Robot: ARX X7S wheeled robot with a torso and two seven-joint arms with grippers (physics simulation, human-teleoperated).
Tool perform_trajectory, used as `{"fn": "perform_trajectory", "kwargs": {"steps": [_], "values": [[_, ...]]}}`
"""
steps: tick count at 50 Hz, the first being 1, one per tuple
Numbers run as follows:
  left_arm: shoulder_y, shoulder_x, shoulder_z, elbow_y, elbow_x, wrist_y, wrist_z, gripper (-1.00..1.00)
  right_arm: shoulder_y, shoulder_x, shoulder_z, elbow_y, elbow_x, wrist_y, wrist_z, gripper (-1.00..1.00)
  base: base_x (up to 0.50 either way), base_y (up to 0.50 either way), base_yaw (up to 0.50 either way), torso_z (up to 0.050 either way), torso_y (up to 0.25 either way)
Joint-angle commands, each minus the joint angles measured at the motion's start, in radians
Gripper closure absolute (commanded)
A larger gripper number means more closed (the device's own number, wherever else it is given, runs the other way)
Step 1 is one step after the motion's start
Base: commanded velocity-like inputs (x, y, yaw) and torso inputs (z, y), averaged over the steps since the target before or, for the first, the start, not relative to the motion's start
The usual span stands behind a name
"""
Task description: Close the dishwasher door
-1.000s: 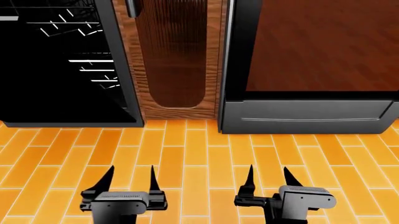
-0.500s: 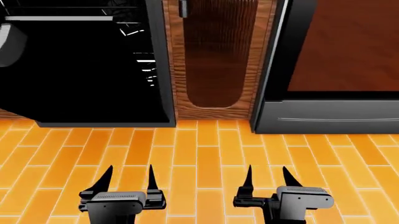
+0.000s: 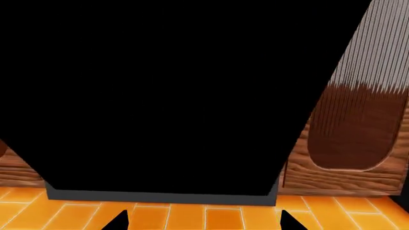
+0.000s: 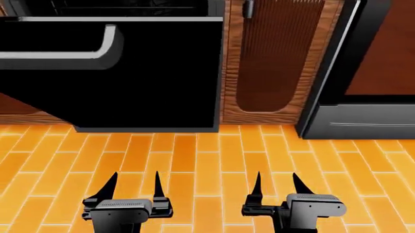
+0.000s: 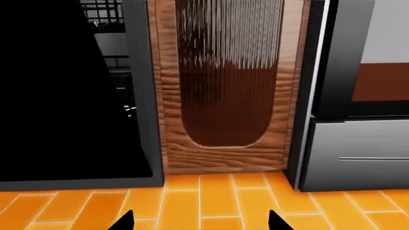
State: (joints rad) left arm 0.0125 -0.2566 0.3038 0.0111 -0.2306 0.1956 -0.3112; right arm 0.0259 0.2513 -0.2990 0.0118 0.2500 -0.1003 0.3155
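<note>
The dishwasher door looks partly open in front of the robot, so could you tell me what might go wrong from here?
1. Both the left gripper and right gripper hang low over the floor, well below the silver handle, so a lift could catch the dishwasher door edge.
2. The wooden cabinet door sits close beside it; a wide swing might strike it.

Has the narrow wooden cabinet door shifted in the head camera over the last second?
Yes. The narrow wooden cabinet door slid rightward in frame along with the oven, so the view panned left; the cabinet itself likely didn't move.
</note>
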Motion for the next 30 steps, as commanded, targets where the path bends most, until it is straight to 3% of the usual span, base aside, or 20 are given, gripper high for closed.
{"fn": "perform_trajectory", "kwargs": {"steps": [1, 30], "values": [[-0.001, -0.004, 0.007, 0.000, 0.001, -0.001, -0.004, -1.00, 0.001, 0.004, -0.006, 0.001, 0.003, -0.004, 0.001, -1.00, 0.00, 0.50, 0.00, 0.000, 0.000], [-0.003, -0.012, 0.018, 0.001, -0.006, -0.005, -0.009, -1.00, 0.003, 0.015, -0.022, -0.004, 0.010, 0.003, 0.002, -1.00, 0.00, 0.50, 0.00, 0.000, 0.000]]}}
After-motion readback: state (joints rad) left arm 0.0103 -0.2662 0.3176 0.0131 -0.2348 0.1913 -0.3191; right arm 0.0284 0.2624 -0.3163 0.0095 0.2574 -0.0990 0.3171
